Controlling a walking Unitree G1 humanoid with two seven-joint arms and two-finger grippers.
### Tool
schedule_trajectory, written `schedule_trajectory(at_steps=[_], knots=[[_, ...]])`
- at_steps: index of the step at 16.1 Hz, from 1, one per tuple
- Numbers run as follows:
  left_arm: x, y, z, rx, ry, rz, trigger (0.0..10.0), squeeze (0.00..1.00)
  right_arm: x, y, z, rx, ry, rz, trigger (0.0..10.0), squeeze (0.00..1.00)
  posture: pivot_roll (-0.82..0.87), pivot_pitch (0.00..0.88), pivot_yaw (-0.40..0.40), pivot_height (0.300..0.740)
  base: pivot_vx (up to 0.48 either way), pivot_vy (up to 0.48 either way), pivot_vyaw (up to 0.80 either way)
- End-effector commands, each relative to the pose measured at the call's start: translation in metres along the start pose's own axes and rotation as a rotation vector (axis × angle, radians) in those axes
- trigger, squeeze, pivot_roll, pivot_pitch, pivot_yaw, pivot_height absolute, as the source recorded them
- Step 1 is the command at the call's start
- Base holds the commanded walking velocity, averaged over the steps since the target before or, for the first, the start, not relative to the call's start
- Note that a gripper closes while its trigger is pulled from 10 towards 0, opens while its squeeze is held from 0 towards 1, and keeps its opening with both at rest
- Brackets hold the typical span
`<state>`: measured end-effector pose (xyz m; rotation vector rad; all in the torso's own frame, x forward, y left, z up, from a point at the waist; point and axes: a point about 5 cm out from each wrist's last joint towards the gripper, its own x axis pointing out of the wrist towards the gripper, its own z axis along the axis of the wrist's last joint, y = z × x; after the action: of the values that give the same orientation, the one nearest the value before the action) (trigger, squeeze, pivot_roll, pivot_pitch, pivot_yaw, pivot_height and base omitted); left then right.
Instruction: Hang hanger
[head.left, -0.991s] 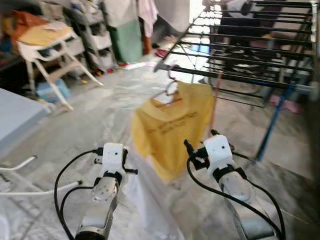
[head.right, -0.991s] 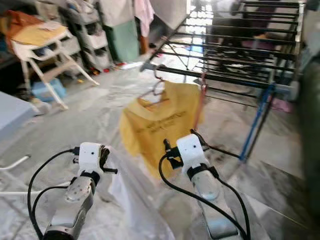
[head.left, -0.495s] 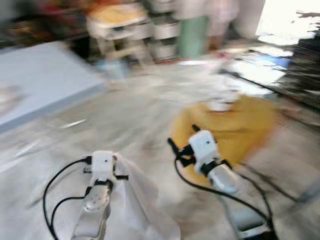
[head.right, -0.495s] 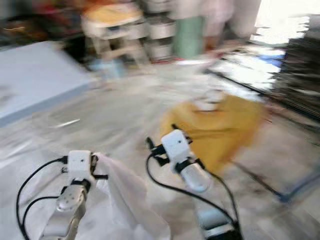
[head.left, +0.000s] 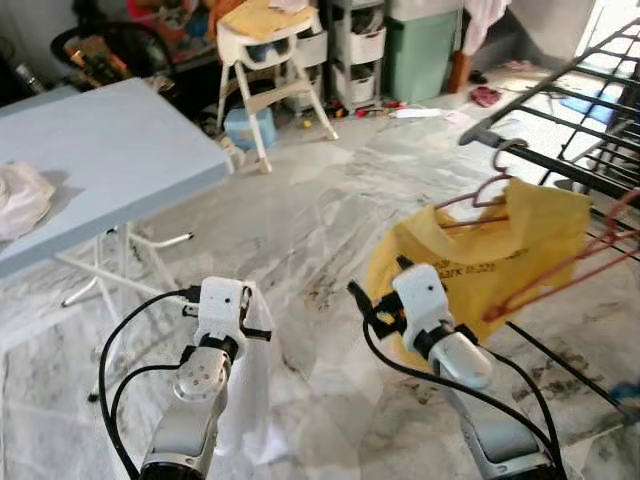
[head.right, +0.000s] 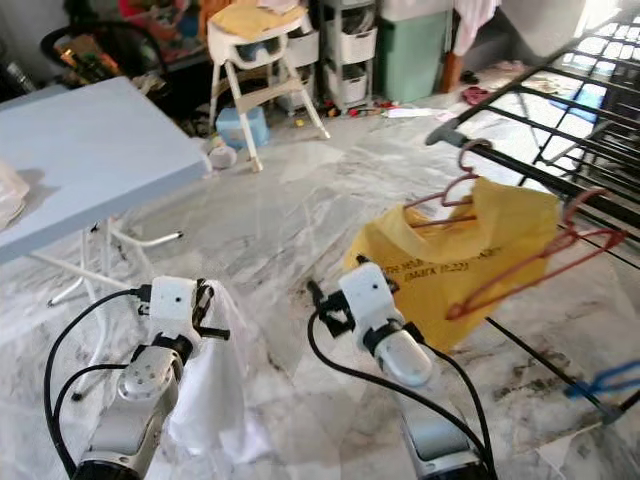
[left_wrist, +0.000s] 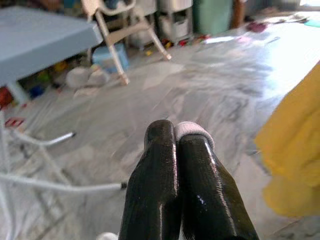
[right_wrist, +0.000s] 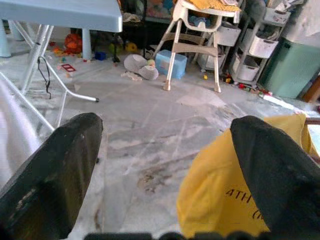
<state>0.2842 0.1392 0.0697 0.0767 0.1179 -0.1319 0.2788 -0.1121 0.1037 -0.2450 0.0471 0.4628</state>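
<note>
A yellow T-shirt (head.left: 470, 265) hangs on a pink hanger (head.left: 478, 196) whose hook sits over the front bar of a black drying rack (head.left: 540, 160) on my right. A second reddish hanger (head.right: 545, 262) lies against the shirt's right side. My right gripper (head.left: 378, 285) is open just left of the shirt, apart from it; the right wrist view has its fingers (right_wrist: 60, 165) spread wide with nothing between them. My left gripper (left_wrist: 176, 131) is shut on a white cloth (head.left: 250, 390) that droops toward the floor.
A light blue table (head.left: 90, 160) on white legs stands at my left, with a white bundle (head.left: 18, 195) lying on it. Behind are a white high chair (head.left: 265, 55), storage drawers (head.left: 365, 40) and clutter. Marble floor (head.left: 300, 210) lies ahead.
The camera has swung left: the blue table has come into view and the rack with the yellow shirt now sits at the right. My left gripper still holds the white cloth.
</note>
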Motion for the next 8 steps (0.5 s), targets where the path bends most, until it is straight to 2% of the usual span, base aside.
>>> schedule_trajectory(at_steps=[1,4,5,6,7,8], knots=[[0.004,0.003,0.022,0.025,-0.103,-0.015,10.0,0.0,0.001,0.003,0.0,0.004,0.001,0.044,10.0,0.0,-0.08,0.0,0.084,0.74,0.0,0.0,0.0],[0.005,0.003,0.049,0.066,-0.227,-0.034,10.0,0.0,0.0,0.001,-0.006,0.008,0.007,0.134,10.0,0.0,-0.07,0.0,0.076,0.74,0.0,0.0,0.0],[0.006,0.003,0.06,0.067,-0.27,-0.038,10.0,0.0,-0.001,-0.004,-0.008,-0.028,-0.013,0.146,10.0,0.0,-0.07,0.002,0.068,0.74,0.0,0.0,0.0],[0.006,0.0,0.075,0.06,-0.322,-0.09,10.0,0.0,-0.002,-0.006,-0.012,0.013,0.027,0.223,10.0,0.0,-0.07,0.006,0.063,0.74,0.0,0.0,0.0],[0.005,-0.003,0.08,0.066,-0.341,-0.119,10.0,0.0,-0.003,-0.007,-0.011,0.045,0.009,0.254,10.0,0.0,-0.07,0.008,0.063,0.74,0.0,0.0,0.0],[0.005,-0.005,0.084,0.092,-0.358,-0.125,10.0,0.0,-0.003,-0.01,-0.009,0.082,-0.009,0.257,10.0,0.98,-0.06,0.013,0.056,0.74,0.0,0.0,0.0]])
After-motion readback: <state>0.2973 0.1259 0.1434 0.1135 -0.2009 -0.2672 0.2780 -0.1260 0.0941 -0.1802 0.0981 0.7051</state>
